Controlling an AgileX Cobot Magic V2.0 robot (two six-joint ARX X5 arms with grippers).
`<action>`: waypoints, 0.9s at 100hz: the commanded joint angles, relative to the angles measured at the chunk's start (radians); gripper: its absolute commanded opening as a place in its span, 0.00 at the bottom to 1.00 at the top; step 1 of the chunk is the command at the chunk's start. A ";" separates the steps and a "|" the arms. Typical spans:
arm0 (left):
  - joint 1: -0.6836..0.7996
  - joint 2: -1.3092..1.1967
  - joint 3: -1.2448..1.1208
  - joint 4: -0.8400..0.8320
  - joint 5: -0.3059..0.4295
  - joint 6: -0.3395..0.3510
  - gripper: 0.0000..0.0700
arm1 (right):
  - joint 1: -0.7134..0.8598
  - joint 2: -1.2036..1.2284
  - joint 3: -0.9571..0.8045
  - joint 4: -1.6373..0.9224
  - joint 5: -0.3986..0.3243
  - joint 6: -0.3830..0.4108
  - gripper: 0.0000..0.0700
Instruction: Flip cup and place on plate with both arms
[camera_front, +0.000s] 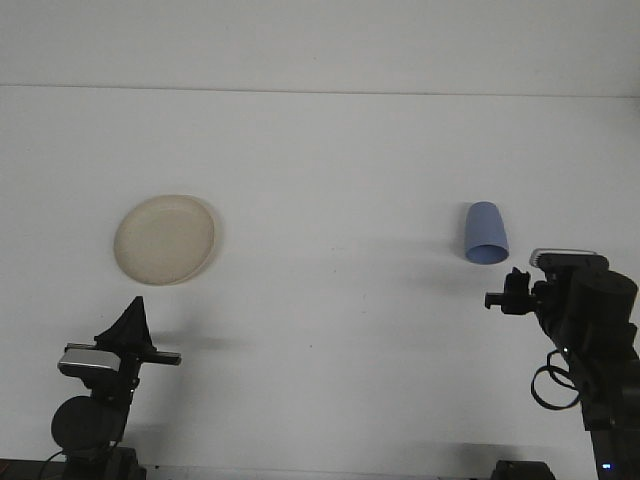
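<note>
A pale cream plate lies flat on the white table at the left. A blue cup sits at the right, its wider rim toward me and its narrow base away. My left gripper points up from the near left edge, below the plate and apart from it, shut with nothing in it. My right gripper hangs at the near right, just below the cup and a little to its right, not touching it.
The white table runs back to a pale wall. The right arm's dark body and looped cable fill the lower right corner. The left arm's base stands at the lower left.
</note>
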 joint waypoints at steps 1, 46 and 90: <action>-0.001 -0.002 -0.020 0.010 -0.004 -0.002 0.02 | 0.000 0.015 -0.022 0.060 -0.026 -0.014 0.48; -0.001 -0.002 -0.020 0.010 -0.004 -0.002 0.02 | 0.000 0.028 -0.492 0.708 -0.014 0.030 0.48; -0.001 -0.002 -0.020 0.010 -0.004 -0.002 0.02 | -0.041 0.169 -0.620 1.004 -0.023 -0.010 0.48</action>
